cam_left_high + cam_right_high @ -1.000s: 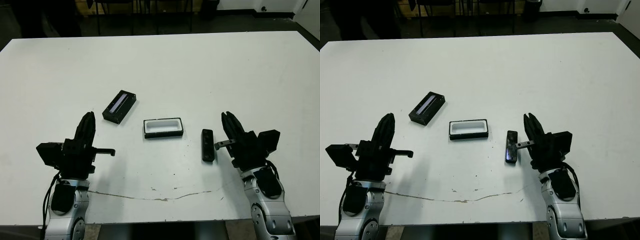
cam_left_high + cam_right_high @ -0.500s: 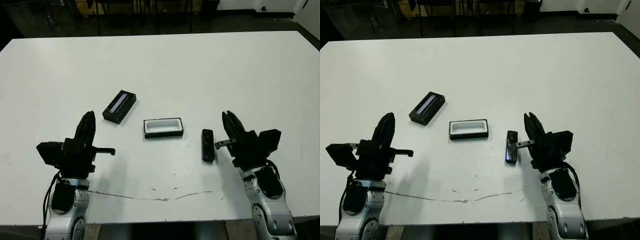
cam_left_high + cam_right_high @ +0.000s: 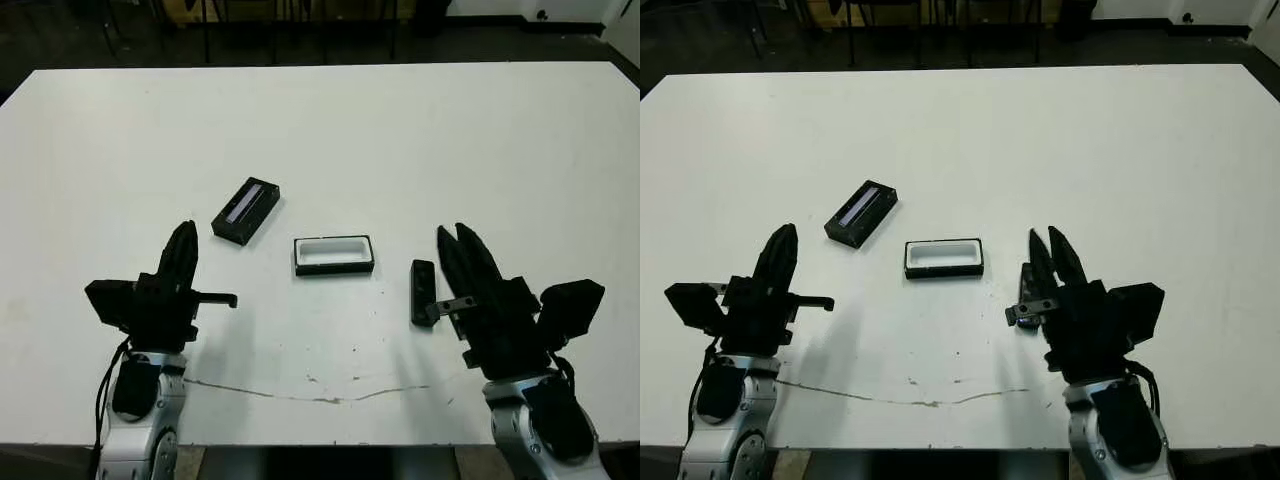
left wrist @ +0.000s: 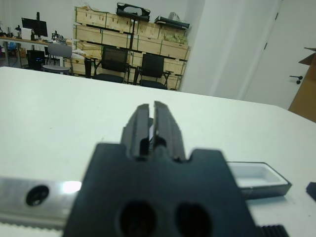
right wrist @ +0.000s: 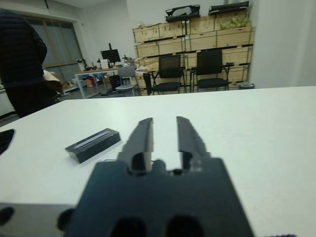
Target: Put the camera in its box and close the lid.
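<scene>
Near the camera (image 3: 423, 292), the right gripper (image 3: 459, 244) has risen with fingers parted, ready to grasp; left gripper (image 4: 151, 113) stays together.

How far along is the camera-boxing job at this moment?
Nothing is done yet: the camera lies on the table beside the empty box, and the lid sits apart. In hand: the right gripper, open, is near the camera. The left gripper holds nothing. Left: picking, boxing, closing.
</scene>
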Robot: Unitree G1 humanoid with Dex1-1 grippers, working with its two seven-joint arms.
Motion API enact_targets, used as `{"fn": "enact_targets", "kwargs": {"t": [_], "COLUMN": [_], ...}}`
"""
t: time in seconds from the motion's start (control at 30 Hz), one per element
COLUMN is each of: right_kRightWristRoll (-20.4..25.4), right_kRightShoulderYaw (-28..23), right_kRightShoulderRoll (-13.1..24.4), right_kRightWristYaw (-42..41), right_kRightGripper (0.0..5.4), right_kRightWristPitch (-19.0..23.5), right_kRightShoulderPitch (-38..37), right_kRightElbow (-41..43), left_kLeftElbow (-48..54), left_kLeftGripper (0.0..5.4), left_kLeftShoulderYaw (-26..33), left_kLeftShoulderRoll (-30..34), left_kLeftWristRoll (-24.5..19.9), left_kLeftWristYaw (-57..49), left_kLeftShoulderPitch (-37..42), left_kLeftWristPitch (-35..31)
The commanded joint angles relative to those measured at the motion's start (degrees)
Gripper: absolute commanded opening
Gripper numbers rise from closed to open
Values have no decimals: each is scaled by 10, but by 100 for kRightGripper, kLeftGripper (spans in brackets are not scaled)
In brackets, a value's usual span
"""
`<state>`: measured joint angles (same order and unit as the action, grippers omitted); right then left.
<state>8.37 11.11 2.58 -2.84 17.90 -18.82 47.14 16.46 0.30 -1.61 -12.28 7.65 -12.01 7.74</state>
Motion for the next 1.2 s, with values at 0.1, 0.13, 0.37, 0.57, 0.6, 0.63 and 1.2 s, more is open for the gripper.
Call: {"fn": "enact_targets", "kwargs": {"t": [0.1, 0.13, 0.37, 0.57, 0.6, 0.63, 1.2], "right_kRightWristRoll": [-15, -16, -54, -86, -90, -94, -114], "right_kRightShoulderYaw": [27, 33, 72, 79, 78, 78, 59], "right_kRightShoulderRoll": [-1, -5, -30, -50, -52, -54, -92], "right_kRightWristYaw": [18, 20, 69, 108, 111, 116, 157], "right_kRightGripper": [183, 204, 323, 413, 431, 449, 538], "right_kRightWristPitch": [-10, -25, -86, -94, -97, -95, -103], "right_kRightShoulderPitch": [-83, -84, -77, -74, -75, -76, -88], "right_kRightElbow": [-34, -47, -132, -171, -177, -180, -203], "left_kLeftElbow": [-15, -15, -14, -16, -17, -17, -14], "left_kLeftGripper": [0, 0, 0, 0, 0, 0, 0], "left_kLeftShoulderYaw": [-1, 0, 10, 15, 15, 16, 9], "left_kLeftShoulderRoll": [1, 1, 4, 4, 4, 3, 5], "left_kLeftWristRoll": [4, 3, -9, -16, -17, -23, -15], "left_kLeftWristYaw": [1, 3, 11, 17, 18, 20, 23], "left_kLeftShoulderPitch": [-4, -4, -14, -17, -17, -17, -25], "left_kLeftWristPitch": [-2, -2, -6, -8, -6, -8, -11]}}
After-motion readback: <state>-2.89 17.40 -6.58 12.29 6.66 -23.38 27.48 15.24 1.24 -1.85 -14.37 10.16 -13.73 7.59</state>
